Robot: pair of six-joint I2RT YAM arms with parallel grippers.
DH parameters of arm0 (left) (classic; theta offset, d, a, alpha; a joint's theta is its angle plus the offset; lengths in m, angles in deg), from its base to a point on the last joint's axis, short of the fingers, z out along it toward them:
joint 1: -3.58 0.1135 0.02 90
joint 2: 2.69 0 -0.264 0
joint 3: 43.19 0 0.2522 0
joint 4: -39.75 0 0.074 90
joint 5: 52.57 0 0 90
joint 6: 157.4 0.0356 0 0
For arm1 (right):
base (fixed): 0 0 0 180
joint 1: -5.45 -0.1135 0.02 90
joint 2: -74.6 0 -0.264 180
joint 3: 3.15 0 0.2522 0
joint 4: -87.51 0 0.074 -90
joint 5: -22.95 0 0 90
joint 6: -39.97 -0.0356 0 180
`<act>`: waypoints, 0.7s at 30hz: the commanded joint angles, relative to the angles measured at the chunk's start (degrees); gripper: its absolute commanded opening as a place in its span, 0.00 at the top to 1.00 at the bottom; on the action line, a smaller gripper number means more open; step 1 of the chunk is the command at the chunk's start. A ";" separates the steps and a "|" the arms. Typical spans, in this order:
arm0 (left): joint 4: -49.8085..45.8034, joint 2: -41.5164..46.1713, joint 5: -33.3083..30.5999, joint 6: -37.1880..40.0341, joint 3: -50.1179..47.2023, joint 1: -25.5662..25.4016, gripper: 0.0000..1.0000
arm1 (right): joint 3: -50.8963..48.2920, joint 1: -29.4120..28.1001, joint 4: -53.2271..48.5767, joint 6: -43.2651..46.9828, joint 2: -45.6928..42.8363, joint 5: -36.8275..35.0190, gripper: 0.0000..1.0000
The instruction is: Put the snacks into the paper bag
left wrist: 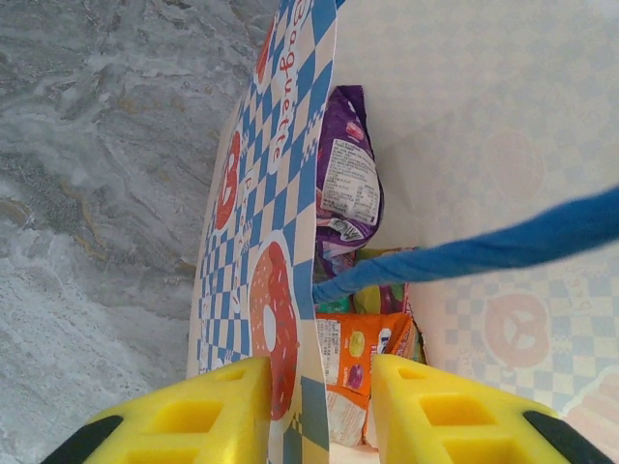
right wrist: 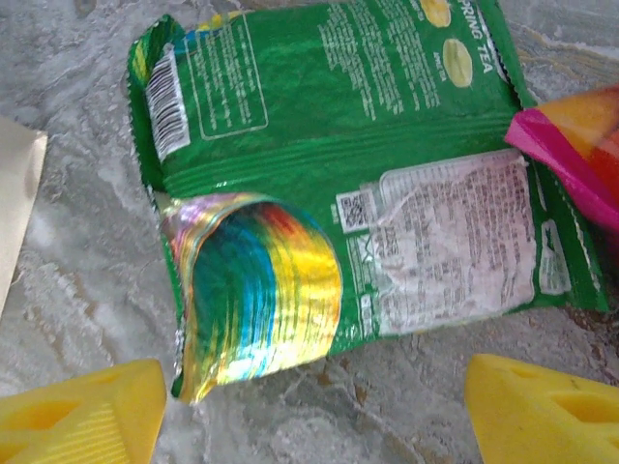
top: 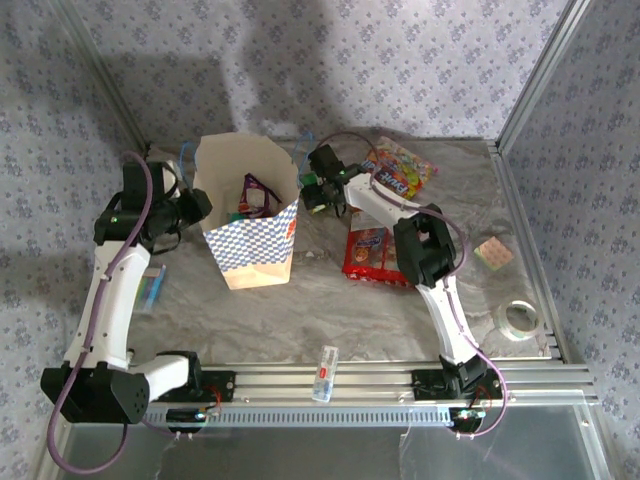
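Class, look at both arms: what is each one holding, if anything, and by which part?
The left gripper holds nothing; its jaws stand part open either side of the paper bag's top edge. The right gripper holds nothing; its jaws stand open over a green packet.

Overhead camera looks down across my table [top: 330, 310]; my left wrist camera closely shares its paper bag [left wrist: 280, 290]; my right faces downward.

A green packet [right wrist: 387, 184] is seen lying flat on the marbled table [right wrist: 87, 290], back side up, with a barcode, printed panels and a white label. Its lower left corner bears a shiny rainbow design. A pink-orange packet [right wrist: 580, 145] overlaps its right edge. Below it, two yellow fingers [right wrist: 77, 420] are spread wide, apart from the packet.
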 commanded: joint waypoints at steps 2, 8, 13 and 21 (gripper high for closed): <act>-0.85 -0.22 -1.71 1.68 0.55 -0.22 0.66 | 4.16 -0.73 -3.67 0.24 2.76 -3.31 0.17; -0.85 -1.23 -1.78 2.13 0.14 -0.27 0.66 | 9.60 -1.79 -7.06 1.43 6.27 -5.45 0.15; -0.47 -1.75 -1.72 2.38 0.29 -0.21 0.65 | 12.21 -3.17 -8.11 3.75 8.30 -7.66 0.14; -0.01 -2.40 -1.42 2.39 0.48 -0.28 0.64 | 18.00 -3.86 -12.13 5.33 12.38 -10.44 0.13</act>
